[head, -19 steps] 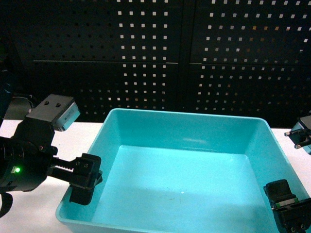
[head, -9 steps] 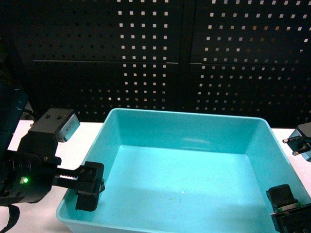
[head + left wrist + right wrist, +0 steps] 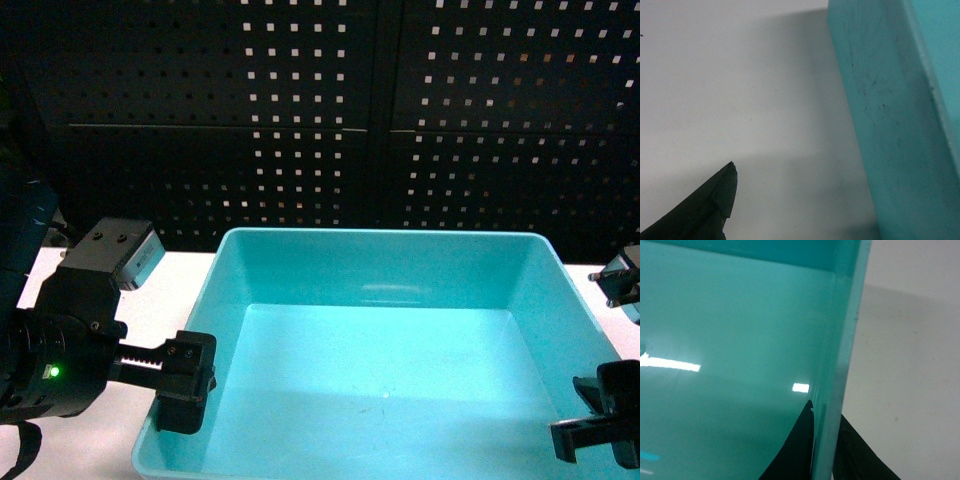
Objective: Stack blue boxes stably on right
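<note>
Shifted rightward: one blue box (image 3: pixel 380 370); left gripper (image 3: pixel 185 380) is open, right gripper (image 3: pixel 822 450) is closing on its rim.

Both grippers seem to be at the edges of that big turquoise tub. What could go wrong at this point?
1. The left gripper sits at the blue box's left wall, but the left wrist view shows only one finger, clear of the wall, so it has no hold yet.
2. The right gripper straddles just the thin right rim; the box could tilt or slip if lifted unevenly.
</note>
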Available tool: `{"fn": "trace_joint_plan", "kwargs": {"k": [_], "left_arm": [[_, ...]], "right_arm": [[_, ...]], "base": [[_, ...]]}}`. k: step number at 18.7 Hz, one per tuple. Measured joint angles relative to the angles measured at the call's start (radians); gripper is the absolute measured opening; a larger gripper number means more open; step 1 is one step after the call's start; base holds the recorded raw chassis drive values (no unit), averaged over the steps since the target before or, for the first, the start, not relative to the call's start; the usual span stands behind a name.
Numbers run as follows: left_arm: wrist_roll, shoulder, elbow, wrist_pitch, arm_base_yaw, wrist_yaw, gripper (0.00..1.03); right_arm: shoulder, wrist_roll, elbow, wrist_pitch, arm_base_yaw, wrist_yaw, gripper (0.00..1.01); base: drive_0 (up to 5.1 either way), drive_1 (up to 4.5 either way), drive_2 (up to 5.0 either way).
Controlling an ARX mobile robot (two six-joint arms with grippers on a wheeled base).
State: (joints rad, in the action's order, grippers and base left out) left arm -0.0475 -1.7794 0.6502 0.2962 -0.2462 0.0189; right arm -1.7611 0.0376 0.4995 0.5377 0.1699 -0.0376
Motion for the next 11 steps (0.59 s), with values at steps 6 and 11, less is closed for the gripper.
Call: {"fn": "trace_joint_plan", "kwargs": {"k": [6, 11], "left_arm": [[-0.04, 0.017, 0.0, 0.001, -0.019, -0.017, 0.98], [-0.154, 0.015, 0.001, -0.018, -0.036, -0.023, 0.87]], "right_arm": [[0.0, -0.045, -0.004, 0.012, 0.007, 0.006, 0.08], [-0.005, -0.056, -0.027, 0.036, 0.014, -0.007, 0.07]], "base": [[0.0, 0.0, 0.0], [0.0, 0.0, 0.0]]}}
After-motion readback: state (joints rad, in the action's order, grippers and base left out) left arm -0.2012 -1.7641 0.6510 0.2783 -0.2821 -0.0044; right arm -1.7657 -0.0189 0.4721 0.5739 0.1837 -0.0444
